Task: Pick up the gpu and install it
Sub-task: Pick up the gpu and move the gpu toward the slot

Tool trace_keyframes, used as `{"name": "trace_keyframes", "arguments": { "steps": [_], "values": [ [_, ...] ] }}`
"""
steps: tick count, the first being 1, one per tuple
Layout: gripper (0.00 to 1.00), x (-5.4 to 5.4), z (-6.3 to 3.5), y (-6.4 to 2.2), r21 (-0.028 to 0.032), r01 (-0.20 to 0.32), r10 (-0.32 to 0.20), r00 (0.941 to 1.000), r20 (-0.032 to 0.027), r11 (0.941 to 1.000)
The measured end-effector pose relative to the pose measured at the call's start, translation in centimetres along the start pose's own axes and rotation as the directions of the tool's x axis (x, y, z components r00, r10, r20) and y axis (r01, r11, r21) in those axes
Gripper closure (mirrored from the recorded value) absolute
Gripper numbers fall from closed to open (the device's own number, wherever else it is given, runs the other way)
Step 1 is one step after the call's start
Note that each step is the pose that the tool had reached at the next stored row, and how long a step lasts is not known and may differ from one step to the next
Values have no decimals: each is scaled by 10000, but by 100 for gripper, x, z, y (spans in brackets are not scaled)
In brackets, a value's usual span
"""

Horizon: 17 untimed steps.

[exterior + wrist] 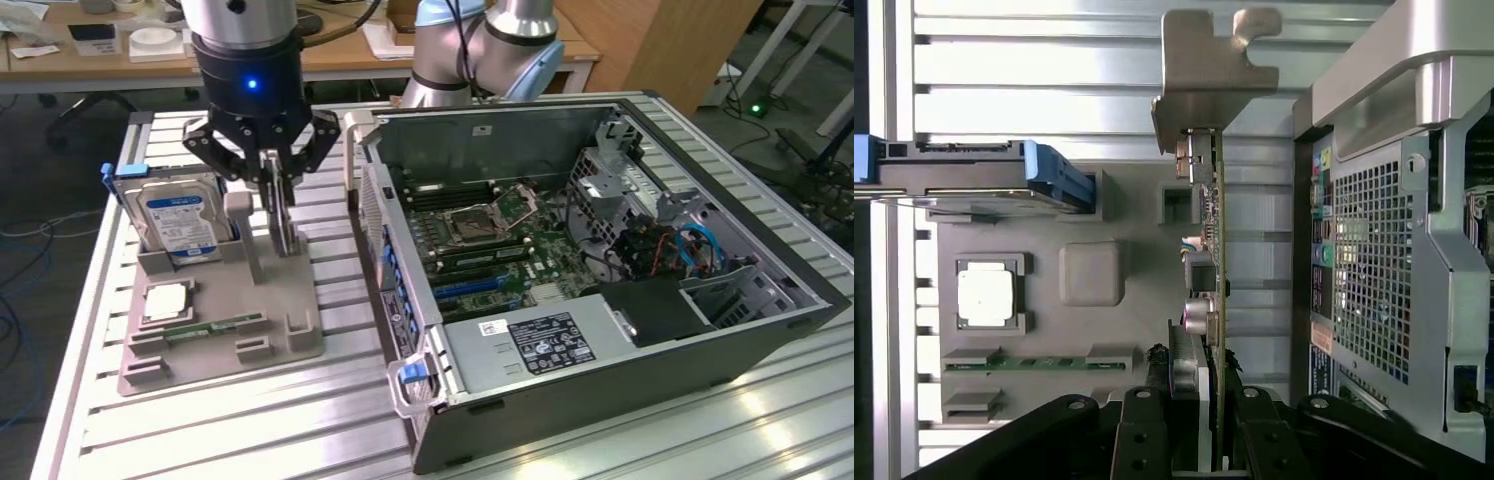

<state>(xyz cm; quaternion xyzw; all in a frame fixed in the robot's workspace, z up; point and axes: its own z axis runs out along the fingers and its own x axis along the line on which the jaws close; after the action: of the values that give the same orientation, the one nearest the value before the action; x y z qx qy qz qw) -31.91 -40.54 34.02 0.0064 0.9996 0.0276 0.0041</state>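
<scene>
The gpu [280,215] hangs upright and edge-on, a thin green card with a silver end bracket [1209,75]. My gripper [276,180] is shut on its upper edge, and in the wrist view the card [1216,250] runs out from between the black fingers [1144,440]. The card is over the grey parts holder [220,345]; I cannot tell whether its lower end still touches it. The open computer case [587,250] stands close by on the exterior view's right, with the motherboard [501,250] exposed.
The holder also carries a silver hard drive with a blue-white label [180,225], a square chip [167,300] and a narrow green memory stick [214,328]. The case's perforated rear wall [1374,270] is close beside the card. Everything rests on a slatted aluminium table [240,430].
</scene>
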Motion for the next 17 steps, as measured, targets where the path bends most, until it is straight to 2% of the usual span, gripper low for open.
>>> {"name": "trace_keyframes", "arguments": {
  "steps": [17],
  "values": [
    [72,-1,-173,10,-2,0,0,10000,-1,10000]
  ]
}}
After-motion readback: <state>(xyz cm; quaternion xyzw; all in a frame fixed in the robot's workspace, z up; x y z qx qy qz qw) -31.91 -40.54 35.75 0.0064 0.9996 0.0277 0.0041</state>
